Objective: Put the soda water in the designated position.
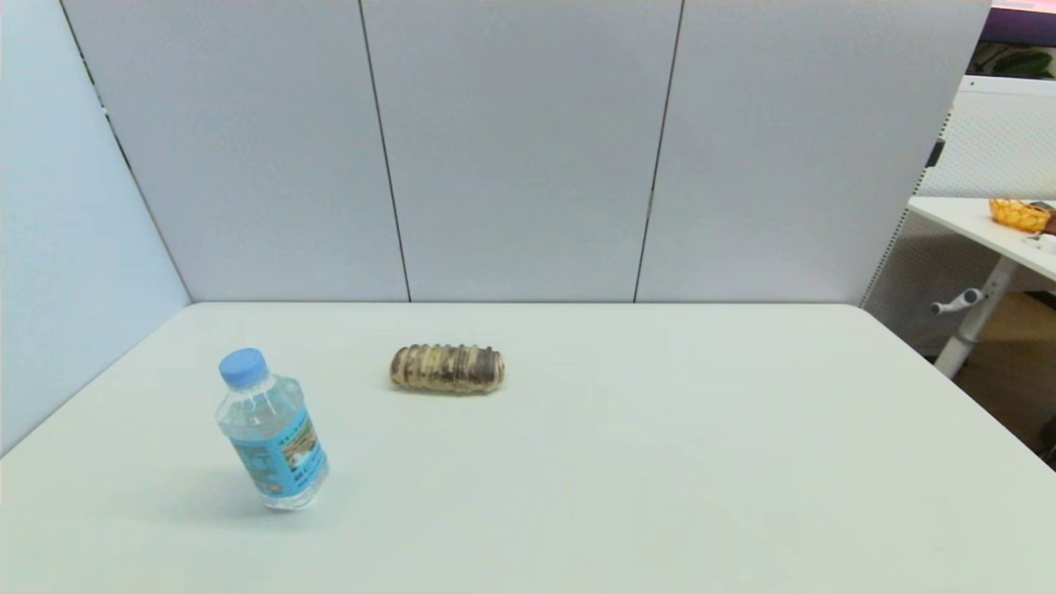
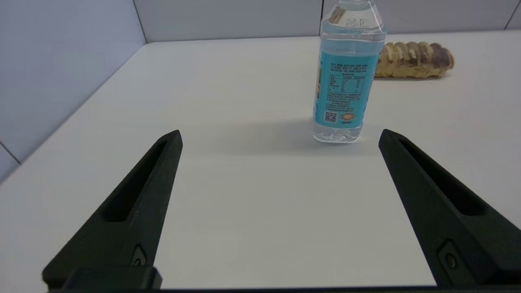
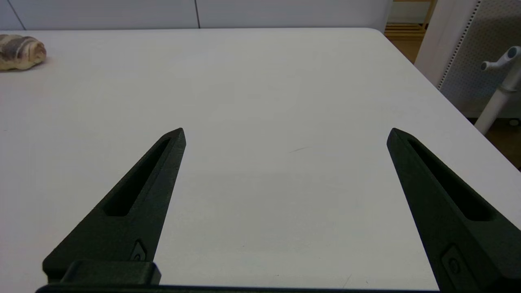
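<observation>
Pale grey panel walls [image 1: 520, 148] are enclosing the white table [image 1: 660, 462] on its far and left sides, while beyond its right edge a second white desk [image 1: 973, 219] is standing on a white leg [image 1: 978, 318] over brown flooring [image 1: 1011, 388].

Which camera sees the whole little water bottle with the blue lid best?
The head view: the small clear plastic bottle with the light blue cap shows whole, cap to base. The left wrist view is closer but cuts off its cap. The right wrist view misses it.
</observation>
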